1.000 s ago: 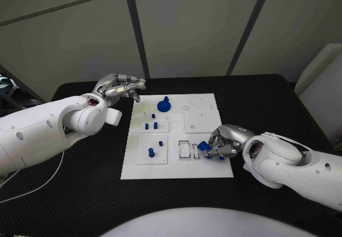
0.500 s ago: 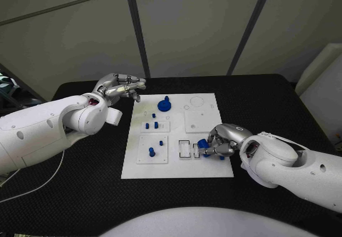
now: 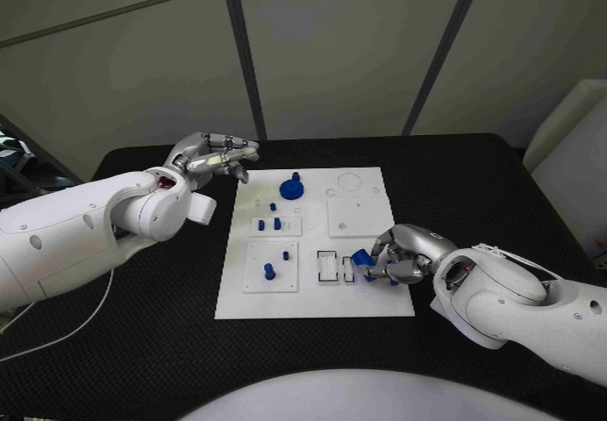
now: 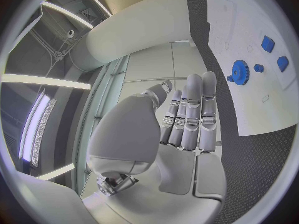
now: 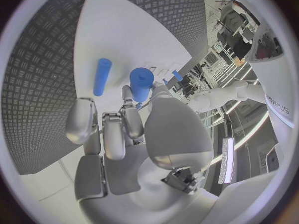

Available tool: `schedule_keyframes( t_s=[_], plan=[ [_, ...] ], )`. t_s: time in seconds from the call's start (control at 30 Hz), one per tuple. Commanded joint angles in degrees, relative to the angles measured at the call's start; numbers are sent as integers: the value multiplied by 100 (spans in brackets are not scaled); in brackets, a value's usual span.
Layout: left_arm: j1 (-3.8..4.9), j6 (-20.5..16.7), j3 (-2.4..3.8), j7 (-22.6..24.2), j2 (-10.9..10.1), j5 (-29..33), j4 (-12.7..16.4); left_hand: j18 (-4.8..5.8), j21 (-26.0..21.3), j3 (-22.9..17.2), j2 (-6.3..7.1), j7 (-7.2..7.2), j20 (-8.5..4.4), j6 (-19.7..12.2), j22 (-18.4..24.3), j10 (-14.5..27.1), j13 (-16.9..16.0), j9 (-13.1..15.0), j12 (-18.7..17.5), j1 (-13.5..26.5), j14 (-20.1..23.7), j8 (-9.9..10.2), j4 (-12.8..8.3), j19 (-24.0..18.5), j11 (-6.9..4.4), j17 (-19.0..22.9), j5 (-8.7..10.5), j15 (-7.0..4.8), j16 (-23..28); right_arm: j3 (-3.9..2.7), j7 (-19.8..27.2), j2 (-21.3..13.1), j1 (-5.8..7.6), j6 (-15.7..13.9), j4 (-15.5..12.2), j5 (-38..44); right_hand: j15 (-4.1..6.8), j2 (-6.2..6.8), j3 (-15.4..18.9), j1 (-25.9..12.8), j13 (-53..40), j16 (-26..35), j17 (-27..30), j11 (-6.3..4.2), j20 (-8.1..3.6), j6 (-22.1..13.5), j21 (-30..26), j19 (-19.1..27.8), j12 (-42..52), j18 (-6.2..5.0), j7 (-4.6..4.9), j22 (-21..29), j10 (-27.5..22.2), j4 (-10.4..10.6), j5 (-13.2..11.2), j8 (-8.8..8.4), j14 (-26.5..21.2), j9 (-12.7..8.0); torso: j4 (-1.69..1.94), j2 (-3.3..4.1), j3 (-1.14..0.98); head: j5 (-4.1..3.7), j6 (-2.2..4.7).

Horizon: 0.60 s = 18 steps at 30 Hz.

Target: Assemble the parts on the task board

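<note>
Right hand (image 3: 403,254) pinching blue part (image 5: 141,83), loose blue peg (image 5: 101,76) beside

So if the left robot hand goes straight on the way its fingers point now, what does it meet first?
Probably the blue gear near the task board's far edge. The left robot hand points that way with nothing between, but it may be higher and pass above the gear; depth is unclear.

One task board (image 3: 314,298); one blue gear (image 3: 291,188); two robot hands.
</note>
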State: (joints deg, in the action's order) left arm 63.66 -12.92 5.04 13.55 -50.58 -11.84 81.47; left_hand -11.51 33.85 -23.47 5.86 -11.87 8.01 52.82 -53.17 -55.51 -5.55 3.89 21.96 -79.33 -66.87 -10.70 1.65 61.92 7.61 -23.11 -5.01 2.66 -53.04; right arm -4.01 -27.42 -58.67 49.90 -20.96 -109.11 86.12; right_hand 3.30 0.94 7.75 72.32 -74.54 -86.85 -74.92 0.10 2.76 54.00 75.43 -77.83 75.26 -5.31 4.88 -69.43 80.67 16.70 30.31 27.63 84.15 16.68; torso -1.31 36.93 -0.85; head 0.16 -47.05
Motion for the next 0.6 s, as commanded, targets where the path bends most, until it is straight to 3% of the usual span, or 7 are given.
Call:
schedule_keyframes(
  t_s=[0.03, 0.17, 0.3, 0.6],
  plan=[
    [7, 65, 4, -12, -1, 18, 7, 102, -43, 43, -14, -13, 25, -35, 10, 37, 4, -3, 22, 35, 47, -35, 13, 20, 4, 7, 13, 2, 28, -5, 139, 34, 12, -472, -67, -541, 46, -31, 27, -16, -9, -24, -800, -26, 1, 129, 26, -54, 21, 69, -77, -15, 20, -3, 38, 23, 453, 85, 12, 9, -2, 32, -7],
    [7, 69, 4, -20, 0, 18, 16, 102, -52, 50, -21, -13, 27, -41, 19, 47, 4, -3, 30, 44, 49, -39, 21, 22, 5, 10, 12, 4, 28, -6, 181, 101, 14, -571, -77, -595, 49, -39, 28, -13, -12, -27, -808, -31, -2, 143, 31, -57, 22, 70, -84, -22, 23, -5, 49, 26, 454, 90, 4, 8, 5, 49, -5],
    [7, 68, 4, -21, 1, 18, 21, 102, -53, 48, -24, -13, 27, -43, 20, 49, 4, -3, 32, 41, 50, -40, 20, 23, 4, 11, 11, 4, 28, -7, 218, 212, 15, -617, -58, -636, 56, -50, 30, -9, -14, -31, -817, -40, -7, 163, 36, -61, 21, 71, -93, -29, 27, -6, 70, 32, 456, 98, -3, 11, -4, 77, -1],
    [7, 71, 4, -29, 11, 18, 43, 102, -53, 48, -24, -13, 27, -43, 20, 49, 4, -3, 32, 41, 50, -40, 20, 23, 4, 11, 11, 4, 28, -8, 90, 514, 19, -260, 120, -739, 66, -100, 82, -129, 75, -11, -774, -47, -19, 192, 7, -32, -81, 63, -100, 10, -23, 10, 87, 16, 446, 112, 17, 12, 5, 95, -9]
  ],
)
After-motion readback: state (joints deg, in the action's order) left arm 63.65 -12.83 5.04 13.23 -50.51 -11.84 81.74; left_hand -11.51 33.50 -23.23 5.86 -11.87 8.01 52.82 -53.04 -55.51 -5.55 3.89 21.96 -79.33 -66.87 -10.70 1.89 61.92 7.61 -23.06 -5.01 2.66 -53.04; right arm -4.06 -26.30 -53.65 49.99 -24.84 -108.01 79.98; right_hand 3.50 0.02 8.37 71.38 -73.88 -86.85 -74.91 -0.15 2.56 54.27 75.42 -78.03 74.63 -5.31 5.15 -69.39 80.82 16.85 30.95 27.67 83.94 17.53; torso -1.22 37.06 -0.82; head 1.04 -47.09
